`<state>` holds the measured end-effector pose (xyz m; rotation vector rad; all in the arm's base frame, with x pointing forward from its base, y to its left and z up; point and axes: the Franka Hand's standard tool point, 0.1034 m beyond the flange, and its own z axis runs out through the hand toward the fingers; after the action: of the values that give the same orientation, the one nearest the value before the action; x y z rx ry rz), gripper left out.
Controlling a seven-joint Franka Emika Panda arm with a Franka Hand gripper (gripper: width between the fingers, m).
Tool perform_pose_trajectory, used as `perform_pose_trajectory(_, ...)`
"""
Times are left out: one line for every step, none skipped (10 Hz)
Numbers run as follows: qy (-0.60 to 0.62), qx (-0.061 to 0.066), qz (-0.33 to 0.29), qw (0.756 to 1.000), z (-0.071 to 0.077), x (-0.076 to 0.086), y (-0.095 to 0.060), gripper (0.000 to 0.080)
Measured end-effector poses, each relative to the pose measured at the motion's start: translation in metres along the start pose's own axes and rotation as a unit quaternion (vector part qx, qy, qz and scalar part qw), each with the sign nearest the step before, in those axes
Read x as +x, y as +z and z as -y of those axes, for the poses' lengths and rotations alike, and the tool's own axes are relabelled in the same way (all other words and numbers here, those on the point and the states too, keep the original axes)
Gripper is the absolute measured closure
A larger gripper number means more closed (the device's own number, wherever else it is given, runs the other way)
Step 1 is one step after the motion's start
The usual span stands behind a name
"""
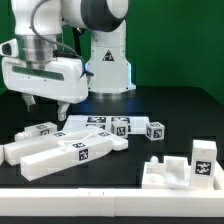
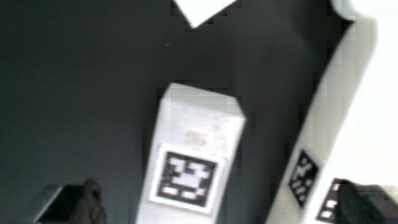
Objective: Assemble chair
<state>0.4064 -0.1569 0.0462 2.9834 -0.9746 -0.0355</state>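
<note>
We find the claw (image 1: 46, 107) spread wide and empty, hanging above the black table (image 1: 185, 108) and touching nothing. One chair leg already stands in the seat; the other chair pieces (image 1: 75, 148) lie loose and unjoined on the table, just below the claw and extending toward the exterior view's right. In the wrist view one tagged bar (image 2: 192, 150) lies beneath the gap between the fingertips (image 2: 71, 205). From that blurred picture we cannot say with certainty which bar this is.

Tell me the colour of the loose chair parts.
White chair parts, carrying black-and-white square tags; the exterior view shows them best.
</note>
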Motion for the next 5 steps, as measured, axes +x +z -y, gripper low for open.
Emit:
perform_pose_trajectory(-0.002, -0.009, -0.002, 1.000, -0.008, 0.000, 0.007, 0.0150)
perform_pose_trajectory(0.002, -0.017, -0.004, 1.000, -0.015, -0.001, 0.015, 0.0150)
perform_pose_trajectory(0.000, -0.026, -0.006, 1.000, -0.019, -0.002, 0.022, 0.0150)
perform_pose_trajectory(-0.002, -0.035, -0.008, 0.999, -0.022, -0.003, 0.028, 0.0150)
perform_pose_trajectory(-0.002, -0.042, -0.003, 0.999, -0.028, -0.006, 0.034, 0.0150)
